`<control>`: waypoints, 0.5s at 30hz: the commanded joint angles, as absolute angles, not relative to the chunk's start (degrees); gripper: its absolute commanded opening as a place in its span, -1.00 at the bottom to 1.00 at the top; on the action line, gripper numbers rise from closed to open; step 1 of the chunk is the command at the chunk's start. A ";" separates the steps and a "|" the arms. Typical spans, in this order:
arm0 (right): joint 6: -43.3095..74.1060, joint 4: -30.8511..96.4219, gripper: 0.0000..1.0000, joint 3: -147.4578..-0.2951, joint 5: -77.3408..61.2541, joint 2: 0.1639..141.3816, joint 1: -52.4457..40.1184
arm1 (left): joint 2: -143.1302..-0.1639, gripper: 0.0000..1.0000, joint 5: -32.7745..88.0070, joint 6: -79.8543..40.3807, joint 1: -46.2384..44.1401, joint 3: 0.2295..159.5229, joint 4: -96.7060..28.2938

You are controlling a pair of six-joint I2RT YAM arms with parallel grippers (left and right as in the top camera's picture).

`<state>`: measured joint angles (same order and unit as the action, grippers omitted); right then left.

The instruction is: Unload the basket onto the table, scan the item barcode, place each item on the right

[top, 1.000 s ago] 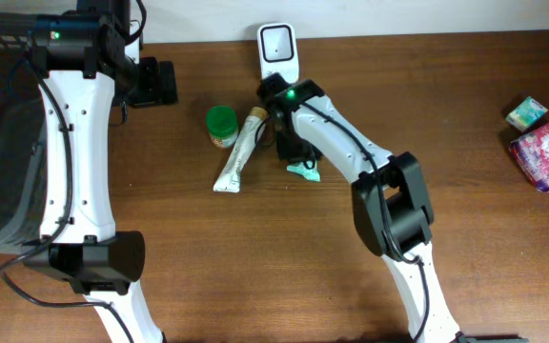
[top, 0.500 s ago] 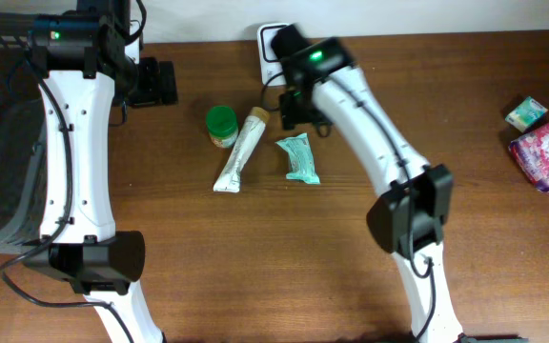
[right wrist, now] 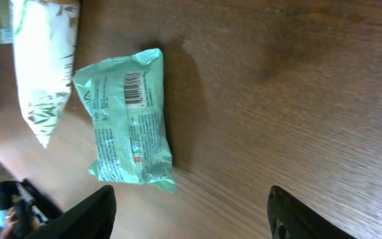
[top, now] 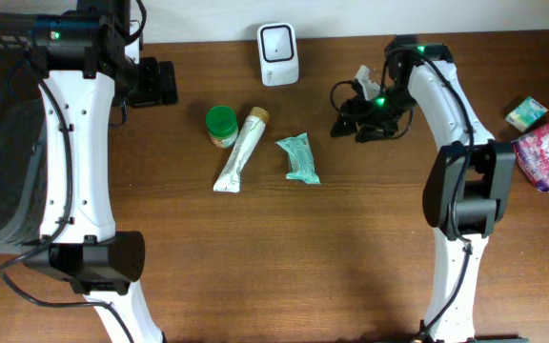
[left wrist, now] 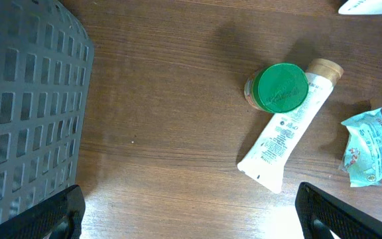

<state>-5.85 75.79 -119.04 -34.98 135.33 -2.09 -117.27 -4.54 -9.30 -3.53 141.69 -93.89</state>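
Green packet (right wrist: 128, 116) lying barcode (right wrist: 132, 86) up, print too small to read, tube (top: 239, 151) left of it, right gripper (right wrist: 194, 216) parted, empty, left gripper (left wrist: 191, 216) spread wide, empty

Left tool (left wrist: 188, 206) spread wide, empty, right tool (right wrist: 191, 209) parted, empty, both arms reaching forward

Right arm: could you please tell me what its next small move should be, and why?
Probably go back down toward the green packet. The right pincer is open and empty, having just set down the green packet in front of the scanner, but that item isn't done yet; the pink package lies free at the far right.
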 commanded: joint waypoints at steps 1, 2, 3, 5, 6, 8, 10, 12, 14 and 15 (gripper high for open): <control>-7.29 75.55 0.37 -118.17 -39.24 134.78 -2.24 | -117.45 0.98 -4.78 -9.80 -3.57 141.51 -93.97; -7.29 75.35 0.36 -118.17 -39.24 134.82 -2.66 | -117.45 0.98 -4.78 -9.80 -3.57 141.49 -93.95; -7.29 75.29 0.36 -118.17 -39.22 134.82 -3.03 | -117.45 0.98 -4.78 -9.80 -3.57 141.51 -93.97; -7.29 74.83 0.30 -118.17 -39.18 134.85 -4.23 | -117.45 0.98 -4.80 -9.80 -3.57 141.49 -93.95; -7.27 74.46 0.25 -118.17 -39.07 134.85 -4.99 | -117.45 0.98 -4.78 -9.80 -3.57 141.49 -93.95; -7.05 73.97 0.13 -118.17 -38.04 134.93 -6.70 | -117.45 0.98 -4.78 -9.80 -3.57 141.49 -93.95; -6.96 73.84 0.11 -118.17 -35.27 134.96 -8.60 | -117.45 0.98 -4.78 -9.80 -3.57 141.51 -93.95; -4.64 73.43 0.10 -118.17 -31.18 134.96 -10.63 | -117.45 0.98 -4.78 -9.80 -3.57 141.49 -93.95; -0.25 72.77 0.06 -118.17 -24.60 134.96 -13.32 | -117.45 0.98 -4.78 -9.80 -3.57 141.49 -93.95; 1.06 72.36 0.06 -118.17 -22.00 134.96 -14.66 | -117.45 0.98 -4.78 -9.80 -3.57 141.51 -93.95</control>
